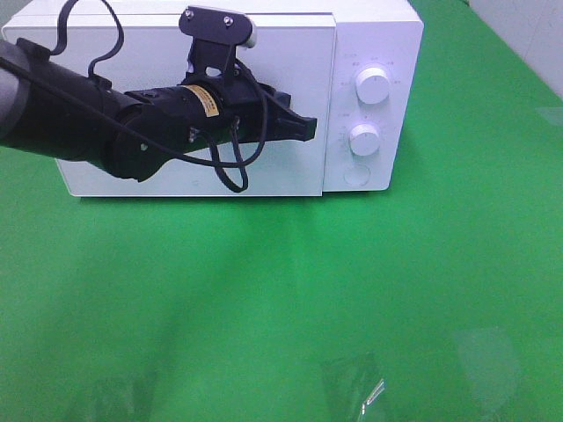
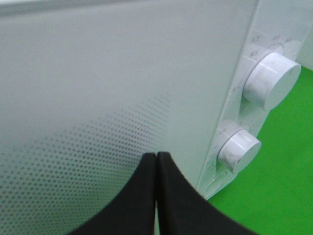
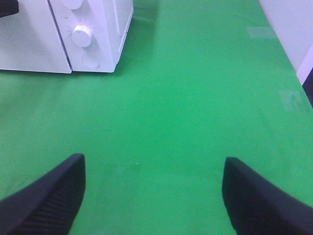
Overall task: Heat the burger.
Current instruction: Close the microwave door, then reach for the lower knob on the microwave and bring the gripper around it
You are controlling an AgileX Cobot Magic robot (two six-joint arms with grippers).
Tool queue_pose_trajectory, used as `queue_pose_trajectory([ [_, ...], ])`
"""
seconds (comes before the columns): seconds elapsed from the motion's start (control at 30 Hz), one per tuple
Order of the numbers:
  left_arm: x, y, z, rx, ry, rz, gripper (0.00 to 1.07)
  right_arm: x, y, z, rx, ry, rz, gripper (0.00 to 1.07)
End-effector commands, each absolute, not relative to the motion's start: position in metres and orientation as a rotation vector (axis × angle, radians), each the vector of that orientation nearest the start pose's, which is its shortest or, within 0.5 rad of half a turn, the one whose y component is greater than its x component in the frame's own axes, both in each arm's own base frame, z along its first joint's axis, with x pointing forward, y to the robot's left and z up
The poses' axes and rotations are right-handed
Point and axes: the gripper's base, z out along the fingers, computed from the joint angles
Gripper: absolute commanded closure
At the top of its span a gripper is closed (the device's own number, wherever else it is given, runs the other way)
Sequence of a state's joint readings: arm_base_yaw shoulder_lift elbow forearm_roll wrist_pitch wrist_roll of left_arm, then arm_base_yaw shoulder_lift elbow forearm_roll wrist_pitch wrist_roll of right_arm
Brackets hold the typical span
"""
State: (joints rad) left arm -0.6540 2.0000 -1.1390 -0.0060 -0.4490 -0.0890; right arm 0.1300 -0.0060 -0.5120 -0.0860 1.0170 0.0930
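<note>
Left gripper, jaws pressed together and holding nothing, sits by the right edge of the microwave door, just beside the lower knob. Right gripper hangs wide open over the green worktop, well apart from it. No burger shows in any view, so its look cannot be told; likely it lies behind the shut door, and the left arm is nearer the dials

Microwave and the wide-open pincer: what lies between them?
Only bare green table between the microwave and right pincer, as the right wrist view shows.
</note>
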Motion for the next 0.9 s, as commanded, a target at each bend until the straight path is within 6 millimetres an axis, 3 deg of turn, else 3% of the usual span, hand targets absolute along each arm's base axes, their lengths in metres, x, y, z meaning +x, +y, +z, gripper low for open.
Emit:
queue_pose_trajectory([
  [0.03,0.36,-0.258,0.183,0.401,1.8,-0.522,1.07,-0.008,-0.008,0.284,-0.04,1.947,0.036,0.32],
  [0.33,0.368,-0.262,0.187,0.387,1.787,-0.506,1.07,-0.008,-0.008,0.284,-0.04,1.947,0.036,0.32],
  [0.5,0.36,-0.271,0.191,0.424,1.796,-0.522,1.07,-0.008,-0.008,0.284,-0.04,1.947,0.036,0.32],
  [0.7,0.339,-0.285,0.196,0.508,1.881,-0.542,1.07,-0.008,-0.008,0.284,-0.04,1.947,0.036,0.32],
  [0.77,0.314,-0.295,0.202,0.589,1.932,-0.561,1.07,-0.008,-0.008,0.284,-0.04,1.947,0.036,0.32],
  [0.87,0.303,-0.295,0.205,0.612,1.965,-0.569,1.07,-0.008,-0.008,0.284,-0.04,1.947,0.036,0.32],
  [0.9,0.291,-0.295,0.211,0.639,1.988,-0.574,0.99,-0.008,-0.008,0.284,-0.04,1.947,0.036,0.32],
])
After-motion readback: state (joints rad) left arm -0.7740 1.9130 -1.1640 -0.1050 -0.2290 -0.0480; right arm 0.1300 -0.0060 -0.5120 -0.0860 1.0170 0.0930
